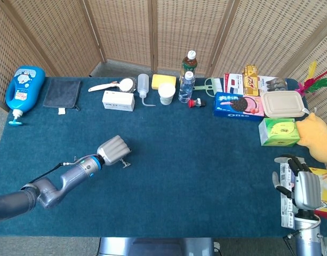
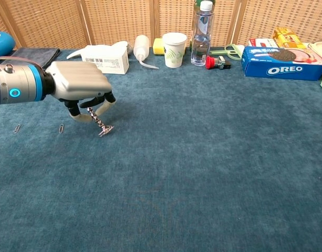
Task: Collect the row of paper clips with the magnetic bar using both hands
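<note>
My left hand (image 2: 79, 86) (image 1: 113, 150) hovers over the blue cloth at the left and holds a thin magnetic bar (image 2: 95, 116) pointing down and to the right. A small clump of paper clips (image 2: 106, 129) (image 1: 126, 164) clings to the bar's lower tip, at the cloth. Two loose paper clips (image 2: 61, 128) (image 2: 17, 128) lie on the cloth to the left of the hand. My right hand (image 1: 304, 188) hovers above the table's front right corner with its fingers apart, holding nothing; the chest view does not show it.
Along the far edge stand a white box (image 2: 107, 58), a squeeze bottle (image 2: 141, 48), a paper cup (image 2: 174, 49), a water bottle (image 2: 201, 32) and an Oreo box (image 2: 284, 62). Snack boxes (image 1: 279, 131) and a yellow plush toy (image 1: 316, 138) crowd the right side.
</note>
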Action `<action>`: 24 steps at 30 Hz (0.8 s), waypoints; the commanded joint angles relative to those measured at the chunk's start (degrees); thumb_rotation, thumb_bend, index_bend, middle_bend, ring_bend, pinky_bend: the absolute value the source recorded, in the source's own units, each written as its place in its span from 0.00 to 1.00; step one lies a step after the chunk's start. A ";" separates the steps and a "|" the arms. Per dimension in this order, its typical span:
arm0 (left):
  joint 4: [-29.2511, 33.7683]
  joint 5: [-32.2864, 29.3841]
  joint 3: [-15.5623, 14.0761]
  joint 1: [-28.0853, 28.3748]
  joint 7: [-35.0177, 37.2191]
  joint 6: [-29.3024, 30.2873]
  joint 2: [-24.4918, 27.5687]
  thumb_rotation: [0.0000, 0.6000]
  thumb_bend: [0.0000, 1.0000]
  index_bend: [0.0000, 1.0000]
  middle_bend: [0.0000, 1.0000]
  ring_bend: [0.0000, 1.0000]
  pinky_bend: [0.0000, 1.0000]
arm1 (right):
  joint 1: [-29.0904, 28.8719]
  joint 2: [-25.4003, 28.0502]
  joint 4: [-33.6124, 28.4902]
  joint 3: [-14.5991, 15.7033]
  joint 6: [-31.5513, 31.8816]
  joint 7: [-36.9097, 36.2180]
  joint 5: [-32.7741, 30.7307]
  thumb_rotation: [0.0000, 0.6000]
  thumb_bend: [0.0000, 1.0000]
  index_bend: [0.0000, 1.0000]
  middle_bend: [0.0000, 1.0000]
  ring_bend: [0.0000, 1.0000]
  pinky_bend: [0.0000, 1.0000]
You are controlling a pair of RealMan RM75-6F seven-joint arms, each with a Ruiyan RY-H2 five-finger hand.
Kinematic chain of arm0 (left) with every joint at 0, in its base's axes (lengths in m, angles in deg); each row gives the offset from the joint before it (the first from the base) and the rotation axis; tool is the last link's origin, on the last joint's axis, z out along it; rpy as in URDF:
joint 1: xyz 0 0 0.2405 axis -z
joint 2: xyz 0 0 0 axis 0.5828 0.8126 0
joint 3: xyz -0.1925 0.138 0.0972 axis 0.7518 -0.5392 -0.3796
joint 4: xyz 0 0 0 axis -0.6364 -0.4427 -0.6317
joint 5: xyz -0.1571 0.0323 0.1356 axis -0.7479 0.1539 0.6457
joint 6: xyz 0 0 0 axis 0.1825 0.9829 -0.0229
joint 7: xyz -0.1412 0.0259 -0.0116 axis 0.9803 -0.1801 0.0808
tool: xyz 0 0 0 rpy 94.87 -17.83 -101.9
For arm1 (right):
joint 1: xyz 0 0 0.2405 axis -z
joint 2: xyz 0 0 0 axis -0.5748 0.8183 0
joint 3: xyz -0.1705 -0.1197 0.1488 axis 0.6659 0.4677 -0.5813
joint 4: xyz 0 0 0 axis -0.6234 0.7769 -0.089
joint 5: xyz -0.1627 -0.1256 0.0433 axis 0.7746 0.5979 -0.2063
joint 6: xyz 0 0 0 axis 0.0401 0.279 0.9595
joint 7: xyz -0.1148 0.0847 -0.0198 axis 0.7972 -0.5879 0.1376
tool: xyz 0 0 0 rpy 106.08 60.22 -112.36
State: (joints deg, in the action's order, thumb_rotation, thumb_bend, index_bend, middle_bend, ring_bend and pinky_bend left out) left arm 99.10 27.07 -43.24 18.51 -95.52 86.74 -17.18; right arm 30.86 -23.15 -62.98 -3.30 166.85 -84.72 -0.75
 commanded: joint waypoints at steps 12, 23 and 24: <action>3.34 -0.04 -0.45 -3.54 1.94 4.93 6.74 1.00 0.65 0.65 0.74 0.80 0.75 | -0.87 -0.11 -0.68 -0.19 -0.58 0.99 0.59 1.00 0.42 0.39 0.35 0.29 0.42; 2.78 0.33 -2.54 -5.95 2.46 5.22 9.67 1.00 0.65 0.65 0.75 0.81 0.75 | -1.51 -0.54 -1.42 -0.10 -1.04 2.41 0.91 1.00 0.42 0.39 0.35 0.29 0.42; 2.55 0.23 -2.66 -6.18 2.63 5.12 9.71 1.00 0.65 0.65 0.75 0.81 0.75 | -1.56 -0.55 -1.45 -0.07 -1.07 2.55 0.94 1.00 0.42 0.39 0.35 0.29 0.42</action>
State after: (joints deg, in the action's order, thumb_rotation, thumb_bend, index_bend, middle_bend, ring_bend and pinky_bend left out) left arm 101.76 27.31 -45.79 12.44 -92.97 91.95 -7.53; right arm 29.34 -23.69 -64.40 -3.39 165.80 -82.25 0.16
